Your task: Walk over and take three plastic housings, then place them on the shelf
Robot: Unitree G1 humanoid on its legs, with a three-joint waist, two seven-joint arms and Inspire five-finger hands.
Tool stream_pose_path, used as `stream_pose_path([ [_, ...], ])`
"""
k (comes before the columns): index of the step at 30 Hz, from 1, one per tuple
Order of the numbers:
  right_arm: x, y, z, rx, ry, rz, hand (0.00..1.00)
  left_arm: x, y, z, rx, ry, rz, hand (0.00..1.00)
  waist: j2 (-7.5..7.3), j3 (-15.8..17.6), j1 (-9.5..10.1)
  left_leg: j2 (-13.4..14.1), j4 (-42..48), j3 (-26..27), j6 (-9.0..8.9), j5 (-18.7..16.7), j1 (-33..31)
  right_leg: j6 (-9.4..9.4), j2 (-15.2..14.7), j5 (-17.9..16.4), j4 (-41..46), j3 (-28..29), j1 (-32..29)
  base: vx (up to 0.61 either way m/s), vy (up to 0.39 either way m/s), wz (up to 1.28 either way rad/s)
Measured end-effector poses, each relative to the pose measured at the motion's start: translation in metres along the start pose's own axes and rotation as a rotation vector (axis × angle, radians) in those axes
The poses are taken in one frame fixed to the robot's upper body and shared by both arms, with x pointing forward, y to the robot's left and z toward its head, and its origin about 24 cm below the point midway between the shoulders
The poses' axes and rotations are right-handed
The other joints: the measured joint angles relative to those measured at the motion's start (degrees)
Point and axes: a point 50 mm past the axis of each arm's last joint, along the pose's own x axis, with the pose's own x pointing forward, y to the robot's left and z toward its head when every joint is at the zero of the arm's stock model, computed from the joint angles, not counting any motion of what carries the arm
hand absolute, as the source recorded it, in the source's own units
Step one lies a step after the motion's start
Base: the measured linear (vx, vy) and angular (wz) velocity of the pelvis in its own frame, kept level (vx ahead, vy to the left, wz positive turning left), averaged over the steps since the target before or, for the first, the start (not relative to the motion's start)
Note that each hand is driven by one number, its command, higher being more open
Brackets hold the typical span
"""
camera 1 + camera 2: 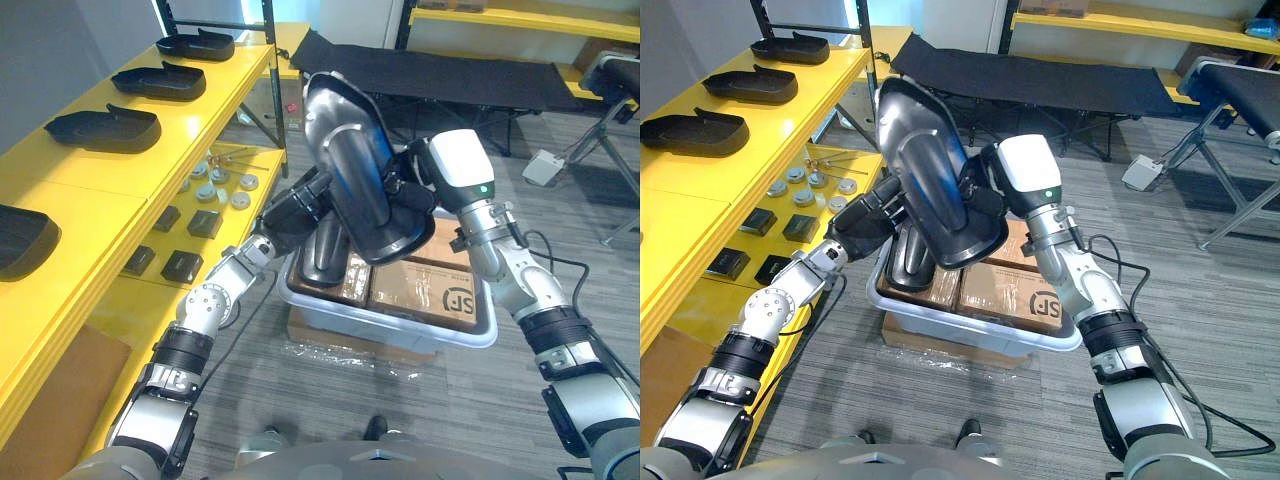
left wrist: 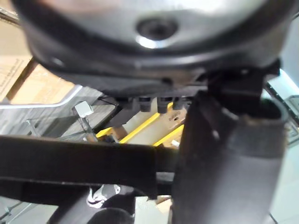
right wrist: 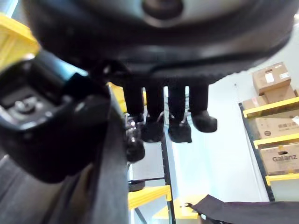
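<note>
A large glossy black plastic housing point(image 1: 350, 165) is held up in my right hand above the grey bin point(image 1: 400, 335). My left hand point(image 1: 300, 208) is open at its left edge and my right hand point(image 1: 408, 192) grips its right side. In the right wrist view the fingers point(image 3: 180, 114) curl over the housing's rim point(image 3: 163, 32); in the left wrist view the fingers point(image 2: 149, 103) are spread open by its edge point(image 2: 154, 42). A second housing point(image 1: 325, 258) stands on end in the bin. The yellow shelf point(image 1: 150, 155) on the left carries several housings, such as one point(image 1: 105, 128).
Cardboard boxes point(image 1: 425, 285) fill the bin, which rests on another box on the floor. The lower yellow shelf holds small dark and round parts point(image 1: 200, 220). A black cot point(image 1: 440, 75) stands behind, with a stand's legs point(image 1: 600, 140) at the right.
</note>
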Motion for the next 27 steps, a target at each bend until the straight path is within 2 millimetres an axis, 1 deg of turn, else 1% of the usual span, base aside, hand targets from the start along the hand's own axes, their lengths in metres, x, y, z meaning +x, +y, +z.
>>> stream_pose_path([
  [2,-0.002,0.009,0.009,0.024,-0.026,0.026,0.0,0.002,-0.003,-0.006,0.002,0.027,-0.011,1.0,-0.19,-0.7,0.14,0.0,-0.6,-0.3,-0.01,0.5,0.0,-0.11,0.1,0.1,0.0,-0.2,-0.1,0.01,0.005,0.05],
  [4,-0.003,0.014,0.014,0.04,-0.034,0.04,0.0,0.004,-0.005,-0.009,-0.001,0.032,-0.025,1.0,-0.21,-0.7,0.23,-0.1,-1.0,-0.4,-0.03,0.8,0.0,-0.19,0.1,0.4,0.0,-0.3,-0.2,0.0,0.0,0.0],
  [8,-0.003,0.022,0.017,0.066,-0.016,0.057,0.0,0.006,-0.007,-0.01,0.009,0.037,-0.032,1.0,-0.24,-0.7,0.35,-0.2,-1.2,-0.5,0.0,1.0,0.1,-0.08,0.1,0.6,0.0,-0.4,-0.2,0.0,0.0,0.0],
  [9,-0.004,0.024,0.018,0.067,-0.01,0.066,0.0,0.007,-0.008,-0.011,0.053,0.044,-0.025,0.0,-0.25,-0.7,0.43,-0.2,-1.2,-0.6,0.0,1.0,0.0,-0.03,0.1,0.7,0.0,-0.5,-0.2,0.03,0.031,0.03],
  [13,-0.005,0.03,0.018,0.083,0.029,0.095,0.0,0.01,-0.007,-0.014,0.224,0.067,0.043,0.0,-0.25,-0.8,0.5,-0.6,-1.2,-1.1,0.09,1.0,-0.1,0.13,-0.2,0.8,0.0,-0.6,-0.1,0.02,0.032,0.03],
  [17,-0.005,0.033,0.019,0.084,0.048,0.104,0.0,0.011,-0.005,-0.018,0.294,0.082,0.1,0.0,-0.25,-0.8,0.69,-0.7,-1.1,-1.2,0.13,1.0,-0.1,0.16,-0.3,0.9,0.0,-0.6,-0.1,0.01,0.016,0.01],
  [21,-0.004,0.033,0.026,0.115,0.032,0.082,0.0,0.01,0.001,-0.017,0.378,0.081,0.207,0.0,-0.25,-0.8,0.51,-0.6,-1.0,-1.3,0.14,1.0,-0.2,0.14,-0.2,1.0,0.0,-0.5,-0.2,0.0,0.0,0.0],
  [27,-0.004,0.036,0.032,0.143,0.036,0.085,0.0,0.009,0.003,-0.014,0.442,0.06,0.243,0.0,-0.25,-0.8,0.59,-0.6,-1.0,-1.2,0.16,1.0,-0.3,0.14,-0.2,1.0,0.0,-0.4,-0.4,0.01,0.005,0.0],
])
